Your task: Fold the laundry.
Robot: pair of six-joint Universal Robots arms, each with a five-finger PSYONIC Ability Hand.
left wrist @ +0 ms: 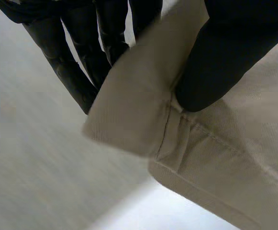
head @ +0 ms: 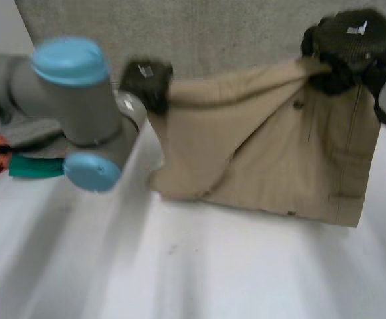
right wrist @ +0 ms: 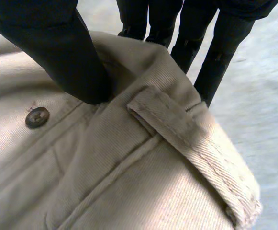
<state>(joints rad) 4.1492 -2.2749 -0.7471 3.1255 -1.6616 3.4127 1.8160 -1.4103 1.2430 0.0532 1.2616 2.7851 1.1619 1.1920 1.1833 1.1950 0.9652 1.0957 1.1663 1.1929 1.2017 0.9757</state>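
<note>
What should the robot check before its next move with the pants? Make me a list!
1. Left hand pinches the pants at an edge: ok.
2. Right hand pinches them by the belt loop: ok.
3. Pants hang smooth between the hands: not ok, the left part is folded over.
4. Pants' bottom is off the table: cannot tell.
5. Other clothes lie apart from the pants: ok.

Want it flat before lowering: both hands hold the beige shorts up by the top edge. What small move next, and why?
Probably draw the hands a little apart. The left hand and right hand each pinch the top edge of the beige shorts, the right beside the belt loop and button, yet the cloth between sags with a flap folded over; tension should flatten it.
</note>
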